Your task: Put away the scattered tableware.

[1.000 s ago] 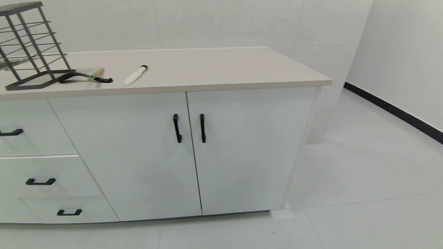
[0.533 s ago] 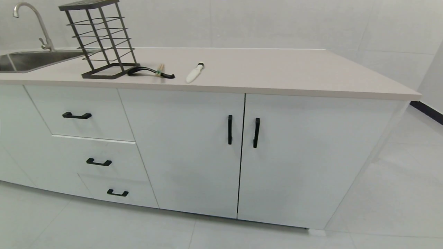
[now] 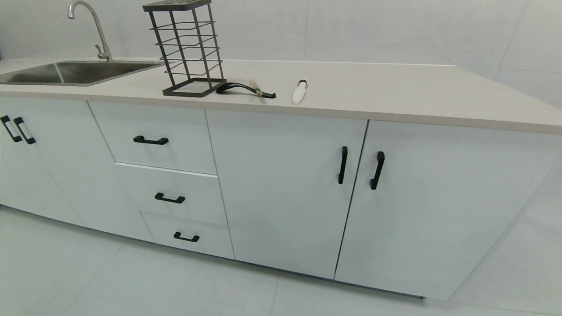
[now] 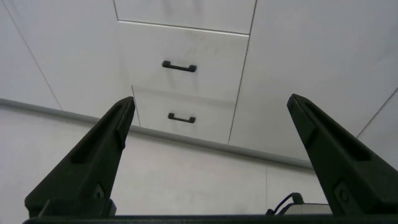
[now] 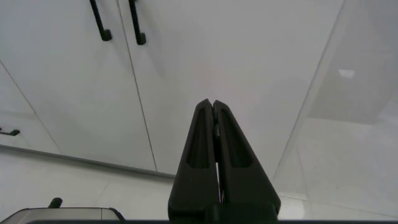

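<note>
Pale wall tiles back a long matte beige bench (image 3: 395,87) over smooth white cabinets, with a steel sink (image 3: 79,72) at its left end. A black ladle (image 3: 243,89), thin and curved, lies with its long axis along the front edge, its bowl touching the foot of an upright black wire rack (image 3: 186,48). Wooden chopsticks (image 3: 256,86) cross its handle. Just to their right and apart from them lies a white utensil (image 3: 299,92), glossy and rounded, its dark end pointing toward the wall. All of it sits on the bench top, above and beyond both arms. The left gripper (image 4: 211,99) hangs low with its jaws spread wide, facing the drawers (image 4: 180,67). The right gripper (image 5: 213,102), jaws pressed together, faces the double doors (image 5: 118,22). Judging by the drawers' place beneath the rack, the left arm looks slightly nearer the ladle.
</note>
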